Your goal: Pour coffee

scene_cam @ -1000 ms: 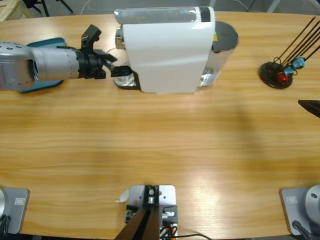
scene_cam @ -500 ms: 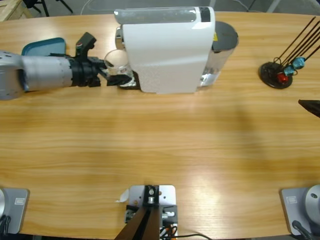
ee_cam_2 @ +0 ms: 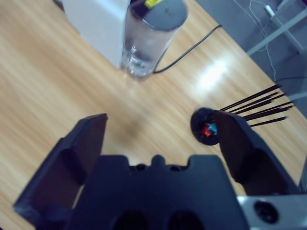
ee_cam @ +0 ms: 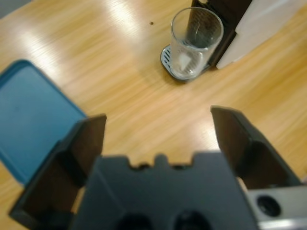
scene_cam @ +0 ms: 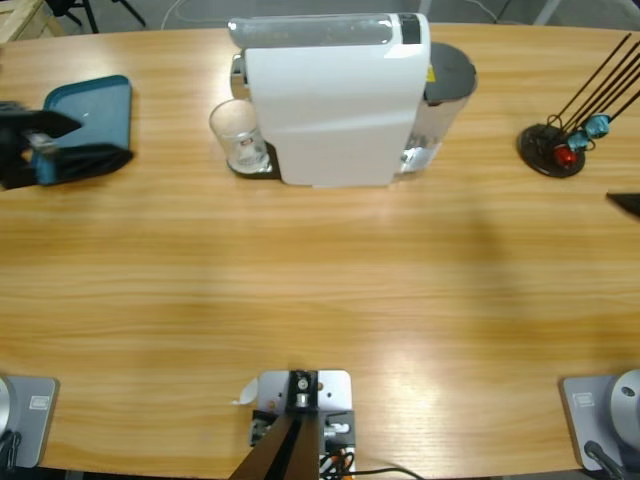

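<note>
A clear empty glass (scene_cam: 237, 138) stands upright on the drip tray (scene_cam: 252, 165) at the left end of the white coffee machine (scene_cam: 330, 100). My left gripper (scene_cam: 90, 140) sits far to the left above a blue tray, well apart from the glass. In the left wrist view its jaws are open and empty (ee_cam: 158, 120), with the glass (ee_cam: 195, 43) ahead. Only a black tip of my right gripper (scene_cam: 625, 206) shows at the right edge. In the right wrist view that gripper (ee_cam_2: 158, 120) is open with nothing in it, above bare wood.
A blue tray (scene_cam: 90, 110) lies at the back left, partly under the left gripper. The machine's water tank (scene_cam: 445, 85) sits at its right end. A black stand with thin sticks (scene_cam: 552, 148) is at the back right.
My left gripper has let go of the glass and drawn back leftward to above the blue tray. The glass stays on the drip tray. The right gripper has hardly moved.
</note>
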Robot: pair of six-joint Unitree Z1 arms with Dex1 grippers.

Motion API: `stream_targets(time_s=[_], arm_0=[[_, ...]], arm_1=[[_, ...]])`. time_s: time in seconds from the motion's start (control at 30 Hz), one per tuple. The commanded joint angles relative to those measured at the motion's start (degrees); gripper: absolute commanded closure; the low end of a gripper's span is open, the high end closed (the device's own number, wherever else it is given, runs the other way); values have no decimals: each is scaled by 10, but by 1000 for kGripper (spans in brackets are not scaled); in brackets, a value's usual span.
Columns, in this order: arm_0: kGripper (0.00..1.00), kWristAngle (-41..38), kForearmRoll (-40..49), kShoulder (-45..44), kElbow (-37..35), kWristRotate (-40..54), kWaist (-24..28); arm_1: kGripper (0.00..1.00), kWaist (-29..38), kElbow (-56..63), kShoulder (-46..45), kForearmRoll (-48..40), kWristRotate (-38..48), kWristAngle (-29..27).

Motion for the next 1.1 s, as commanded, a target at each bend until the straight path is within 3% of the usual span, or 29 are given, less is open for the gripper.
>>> stream_targets(time_s=[0.03,0.17,0.6,1.1], arm_0=[[66,8,93,-29,-1,-28,4],[46,30,86,-12,13,-79,4],[46,28,58,-61,46,-78,4],[46,23,57,-53,46,-78,4]], arm_1=[[1000,-170,-240,204,89,5,146],[1000,-206,-373,303,151,7,159],[1000,-226,-763,592,380,-20,268],[1000,-218,-830,681,400,-35,272]])
